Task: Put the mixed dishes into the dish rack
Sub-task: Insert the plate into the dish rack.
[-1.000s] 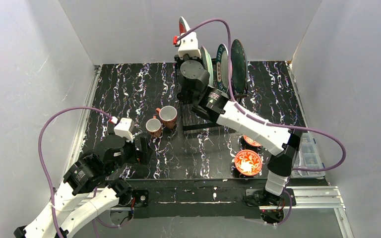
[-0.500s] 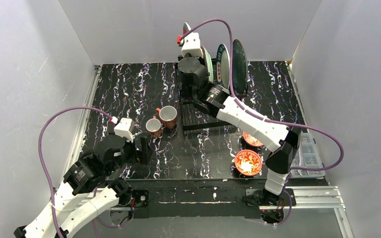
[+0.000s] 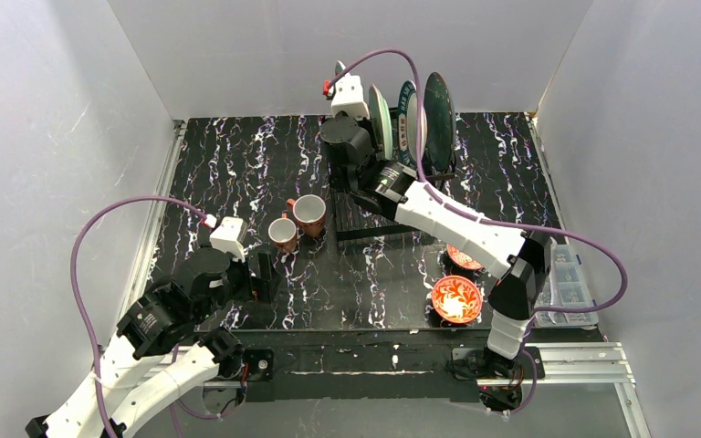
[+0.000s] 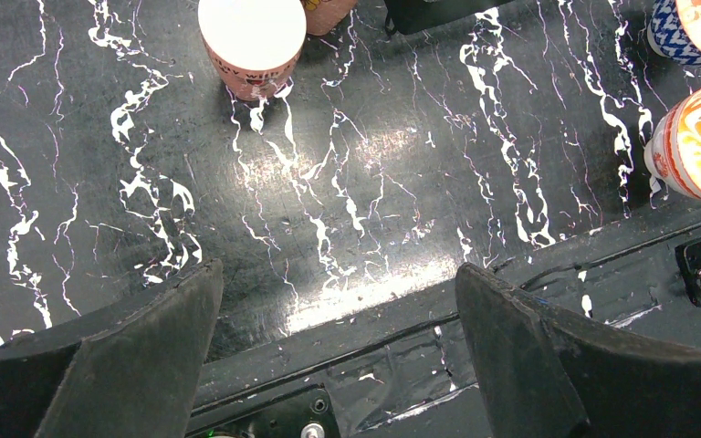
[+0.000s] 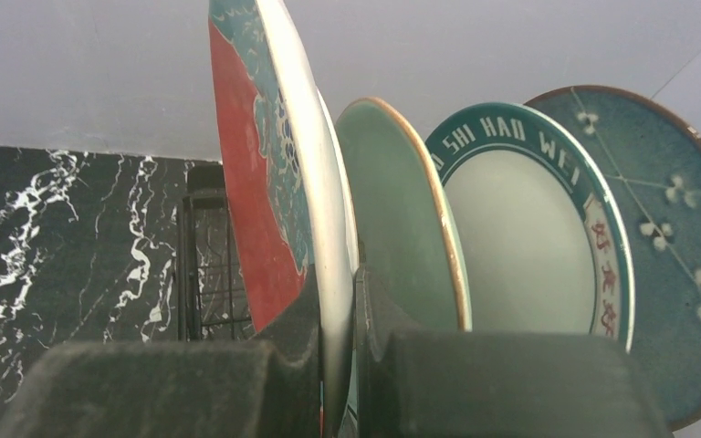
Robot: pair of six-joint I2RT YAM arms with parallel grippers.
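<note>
The right jaws are clamped on the edge of the red round plate (image 5: 246, 201), holding it upright at the far end of the black wire dish rack (image 3: 365, 226). It stands just left of the pale green plate (image 5: 392, 228), the white teal-rimmed plate (image 5: 529, 246) and the dark teal plate (image 5: 671, 228). The left jaws gape wide and empty over the black marbled surface (image 4: 356, 182), near two terracotta mugs (image 3: 309, 212). Two small red-patterned bowls (image 3: 456, 297) sit at the near right.
</note>
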